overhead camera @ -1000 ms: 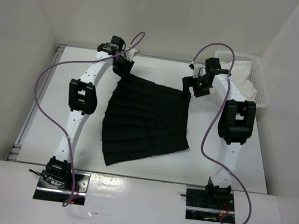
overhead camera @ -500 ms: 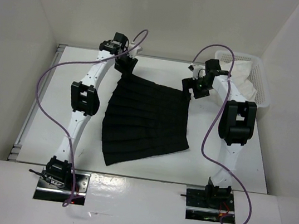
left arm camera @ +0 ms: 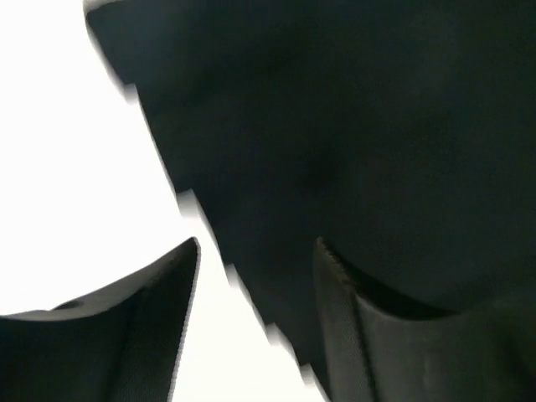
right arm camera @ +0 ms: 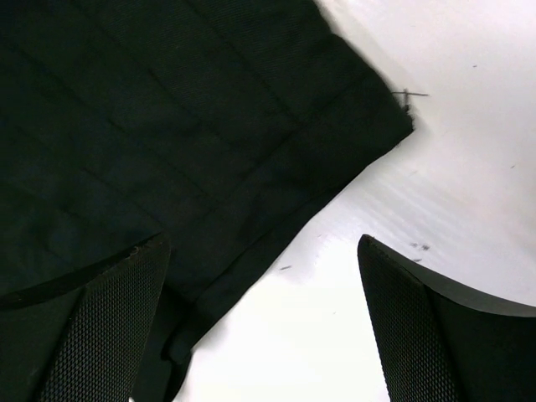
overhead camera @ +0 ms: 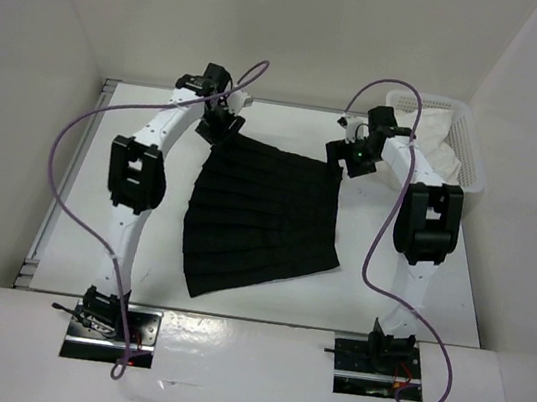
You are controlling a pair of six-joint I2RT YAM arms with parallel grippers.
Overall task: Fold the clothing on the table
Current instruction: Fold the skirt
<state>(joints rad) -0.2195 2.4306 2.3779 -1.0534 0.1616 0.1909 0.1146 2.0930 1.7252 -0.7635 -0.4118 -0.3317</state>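
The clothing (overhead camera: 261, 215) is a black pleated skirt spread flat in the middle of the white table (overhead camera: 290, 125). My left gripper (overhead camera: 219, 125) hovers at the skirt's far left corner. In the left wrist view the left gripper (left arm camera: 257, 251) is open; the cloth (left arm camera: 335, 126) edge runs between its fingers, with bare table (left arm camera: 67, 167) to the left. My right gripper (overhead camera: 340, 161) is at the far right corner. In the right wrist view the right gripper (right arm camera: 260, 251) stands wide open astride the skirt (right arm camera: 184, 117) edge, holding nothing.
A white basket (overhead camera: 469, 155) with white cloth inside stands at the back right, just beyond the right arm. White walls close in the table on three sides. Purple cables loop off both arms. A metal rail (overhead camera: 42, 228) runs along the table's left edge.
The left gripper's jaws have spread apart at the skirt's far left corner, and the left arm's elbow has swung left. The right arm and skirt have barely moved.
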